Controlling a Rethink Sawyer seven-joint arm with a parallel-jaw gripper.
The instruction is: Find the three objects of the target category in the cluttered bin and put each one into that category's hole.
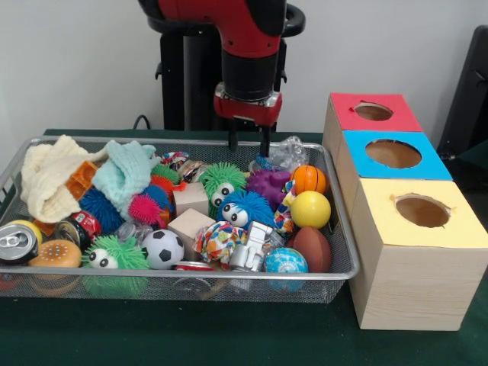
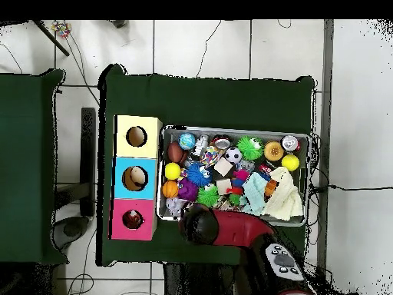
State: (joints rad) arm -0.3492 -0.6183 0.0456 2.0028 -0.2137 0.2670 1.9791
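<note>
Bin [image 1: 335, 276]: a wide, shallow rectangular basket of silver wire mesh with a metal rim, standing on the dark green table cloth [image 1: 229, 335] and crowded with toys. Contents include a football-patterned black and white ball [image 1: 162, 248], a plain yellow ball [image 1: 310, 209], a small orange basketball [image 1: 308, 179], a brown rugby-shaped ball [image 1: 313, 248], spiky rubber creatures with eyes, wooden cubes, drink cans and folded knitted cloths.

Hole [image 1: 373, 111]: a round opening cut in the red top of a pale wooden box, the farthest from the front camera in a row of three boxes just beside the bin. The blue-topped box [image 1: 393, 154] and the yellow-topped box [image 1: 422, 210] sit in line with it.

Gripper [image 1: 248, 142]: suspended above the bin's far side, near a crumpled clear plastic wrapper [image 1: 290, 152]. Its two black fingers [image 1: 232, 138] point down and are fully open, and nothing is held.

Progress: the overhead view shows something dark inside the red box's hole [image 2: 133, 220], but its nature cannot be made out, so the number of items already delivered cannot be told. The bin is crowded and no item is in transit. Judged from this, searching and picking remain to be done.
</note>
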